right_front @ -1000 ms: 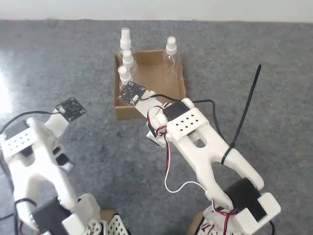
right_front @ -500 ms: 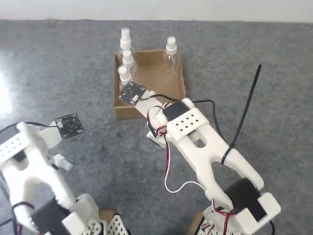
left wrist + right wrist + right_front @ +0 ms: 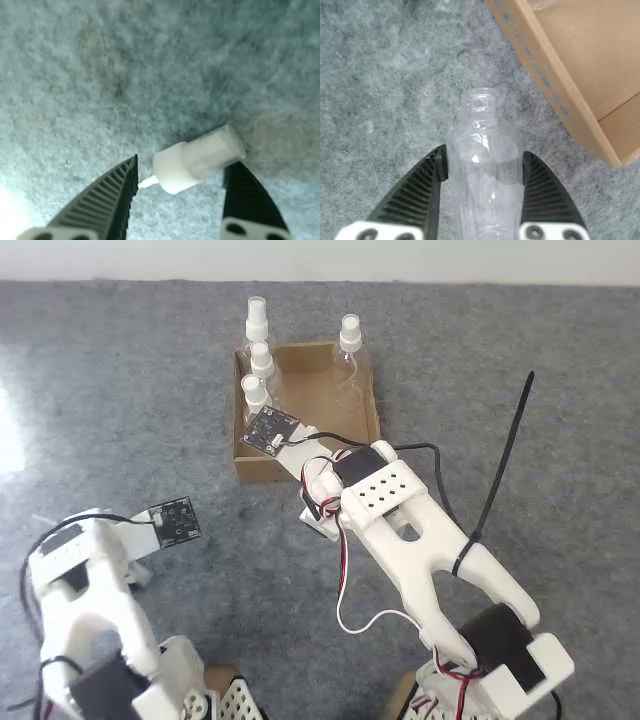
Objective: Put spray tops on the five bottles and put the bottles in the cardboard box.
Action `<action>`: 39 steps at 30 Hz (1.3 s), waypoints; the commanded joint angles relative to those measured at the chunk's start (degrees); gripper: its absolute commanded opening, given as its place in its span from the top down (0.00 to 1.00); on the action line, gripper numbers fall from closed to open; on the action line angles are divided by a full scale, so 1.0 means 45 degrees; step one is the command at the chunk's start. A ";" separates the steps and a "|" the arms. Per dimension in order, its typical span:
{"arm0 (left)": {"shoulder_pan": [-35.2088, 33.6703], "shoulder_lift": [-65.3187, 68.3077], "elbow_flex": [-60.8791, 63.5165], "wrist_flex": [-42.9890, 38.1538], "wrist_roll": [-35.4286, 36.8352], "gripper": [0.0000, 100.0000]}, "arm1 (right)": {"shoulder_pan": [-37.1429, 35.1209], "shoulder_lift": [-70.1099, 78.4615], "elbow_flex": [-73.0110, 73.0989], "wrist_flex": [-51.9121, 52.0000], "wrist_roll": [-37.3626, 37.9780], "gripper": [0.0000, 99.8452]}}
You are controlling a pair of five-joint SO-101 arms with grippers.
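Surface: grey speckled carpet (image 3: 120,370) lies under both of your arms.
Right arm (image 3: 420,540): it stretches forward and ends just short of the cardboard box.
Left arm (image 3: 90,580): it sits folded low, well apart from the box, with its wrist aimed down at the carpet.
Cardboard box (image 3: 368,430): open-topped, it stands just ahead of your right gripper, and its near wall (image 3: 555,70) runs beside the gripper's load.
Right gripper (image 3: 484,165): both fingers are clamped on the sides of the uncapped bottle.
Left gripper (image 3: 181,175): the fingers are spread apart, one on each side of the spray top. You cannot tell whether either finger touches it.
Capped bottles (image 3: 262,360): four stand beyond your right gripper. Two are ahead and to its left in the box, and one (image 3: 350,340) is ahead at the far side. One (image 3: 257,318) is at the far-left corner, inside or behind you cannot tell.
Uncapped bottle (image 3: 482,125): clear, its open neck points away from your right gripper.
Spray top (image 3: 200,157): white, it lies on its side on the carpet between your left gripper's fingers.
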State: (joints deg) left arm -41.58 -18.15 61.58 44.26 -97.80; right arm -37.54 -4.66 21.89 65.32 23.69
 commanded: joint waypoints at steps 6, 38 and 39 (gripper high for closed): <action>0.0195 0.0059 0.0361 -0.0996 0.0000 0.85 | 0.0205 -0.0674 -0.0039 -0.0225 -0.0020 0.91; 0.0195 -0.1133 -0.1377 0.5372 0.6349 0.87 | 0.0205 -0.0674 -0.0020 -0.0225 -0.0020 0.92; 0.0215 -0.1133 -0.1280 0.5333 0.6349 0.87 | 0.0205 -0.0674 0.0078 -0.0244 -0.0020 0.91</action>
State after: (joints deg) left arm -40.79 -20.79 57.80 67.56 -70.20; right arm -37.54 -4.66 21.98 65.32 23.69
